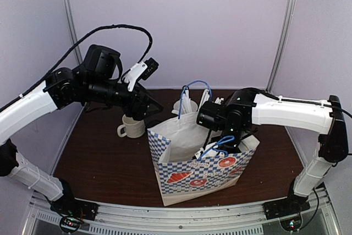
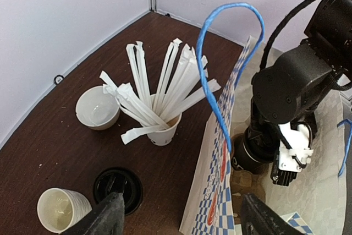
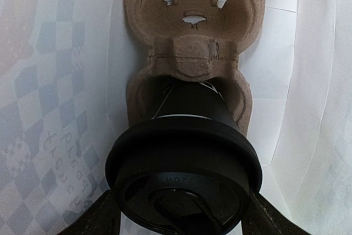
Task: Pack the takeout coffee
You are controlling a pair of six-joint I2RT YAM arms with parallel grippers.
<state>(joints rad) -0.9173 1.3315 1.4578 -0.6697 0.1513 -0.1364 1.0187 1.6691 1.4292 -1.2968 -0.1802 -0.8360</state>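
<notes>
At the left of the table (image 1: 99, 158), the left gripper (image 2: 181, 197) hangs with its fingers spread and nothing between them. The cup on the table (image 2: 117, 188) stands upright just below it, lid on and long axis vertical. It is not centred in the gap but sits off toward one finger, partly hidden behind it. This arm is clearly the nearer one to that cup, so reaching it probably calls for a sideways shift and then a drop. Room there is tight. One pale open cup (image 2: 60, 208) stands just beside the lid, another (image 2: 98, 107) sits farther back, and the stirrer cup (image 2: 162, 129) leans its sticks over the middle. To the right stands the checked paper bag (image 1: 187, 174), with a blue handle (image 2: 220, 53) arching over its mouth. The right arm reaches down through that opening and fills much of it. Inside, the right gripper (image 3: 181, 207) is clamped on the cup in the bag (image 3: 184, 158), a finger pressed to each side of the lid. That cup's base is in the near pocket of the brown pulp carrier (image 3: 192, 20). The far pocket beyond it is bare, and I judge it the place for the other cup. The bag walls close in on both sides.
</notes>
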